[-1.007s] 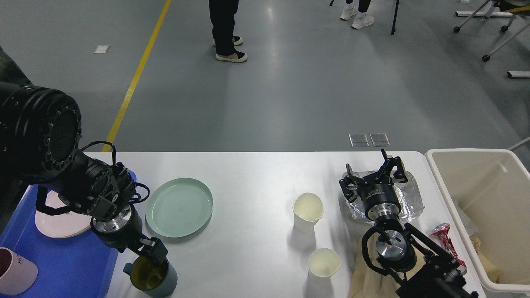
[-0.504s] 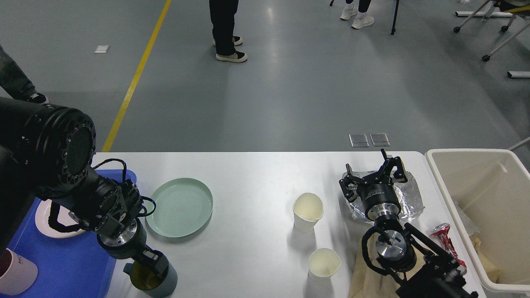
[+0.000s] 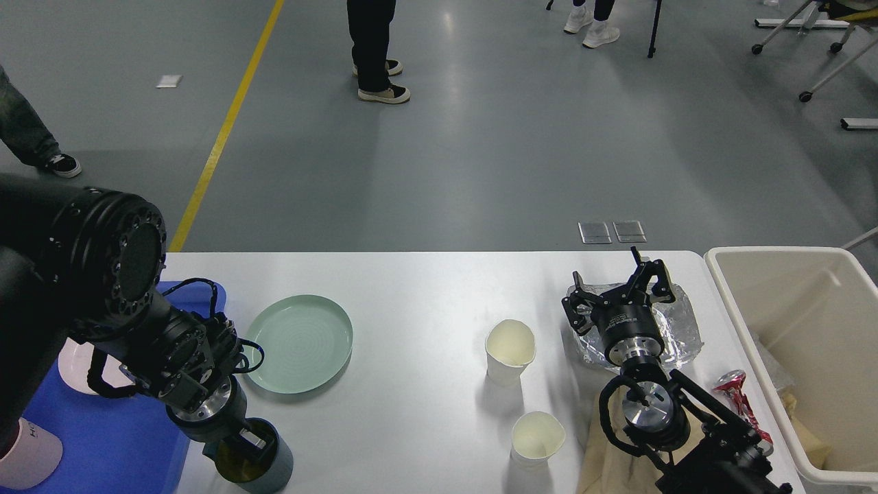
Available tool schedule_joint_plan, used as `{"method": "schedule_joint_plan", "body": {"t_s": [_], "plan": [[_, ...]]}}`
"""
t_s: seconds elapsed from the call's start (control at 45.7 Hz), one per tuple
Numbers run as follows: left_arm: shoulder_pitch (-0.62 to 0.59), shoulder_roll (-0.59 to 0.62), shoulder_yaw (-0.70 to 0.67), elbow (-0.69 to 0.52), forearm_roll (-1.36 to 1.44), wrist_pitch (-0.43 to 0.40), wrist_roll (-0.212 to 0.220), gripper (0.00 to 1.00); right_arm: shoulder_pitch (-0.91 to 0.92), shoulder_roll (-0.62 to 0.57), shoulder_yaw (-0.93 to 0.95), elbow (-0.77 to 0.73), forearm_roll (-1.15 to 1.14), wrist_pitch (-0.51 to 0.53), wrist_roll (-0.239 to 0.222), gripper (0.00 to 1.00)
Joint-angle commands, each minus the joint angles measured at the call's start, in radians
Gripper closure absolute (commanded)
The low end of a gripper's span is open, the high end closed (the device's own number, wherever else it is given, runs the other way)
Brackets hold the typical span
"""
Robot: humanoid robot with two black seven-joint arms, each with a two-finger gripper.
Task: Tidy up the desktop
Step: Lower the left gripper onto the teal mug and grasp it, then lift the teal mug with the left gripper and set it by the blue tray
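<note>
White desktop (image 3: pixel 418 322); left end effector (image 3: pixel 248 442) seemingly inside mug (image 3: pixel 264 466).

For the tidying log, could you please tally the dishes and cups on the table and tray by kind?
Plates: 2, green, white
Paper cups: 2
Mugs: 2, grey-blue, pink
Total: 6

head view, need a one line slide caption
Left gripper lowered into a grey mug on the desktop; right gripper open over foil.
</note>
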Motion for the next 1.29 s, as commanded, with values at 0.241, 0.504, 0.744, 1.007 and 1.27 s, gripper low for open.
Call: {"method": "schedule_joint_plan", "body": {"t_s": [0.241,0.504,0.744,1.007,1.27], "plan": [[-0.003,0.001,0.002,0.003,0.035,0.007,-0.001,1.00,0.000,0.000,0.000,0.000,0.000,0.000,0.000,0.00],[-0.006,0.001,0.002,0.003,0.065,0.007,-0.001,1.00,0.000,0.000,0.000,0.000,0.000,0.000,0.000,0.00],[-0.064,0.020,0.000,-0.002,0.063,-0.020,-0.016,1.00,0.000,0.000,0.000,0.000,0.000,0.000,0.000,0.00],[-0.288,0.147,-0.008,-0.013,0.075,-0.256,-0.156,1.00,0.000,0.000,0.000,0.000,0.000,0.000,0.000,0.00],[-0.605,0.369,-0.008,-0.042,0.186,-0.534,-0.285,1.00,0.000,0.000,0.000,0.000,0.000,0.000,0.000,0.00]]}}
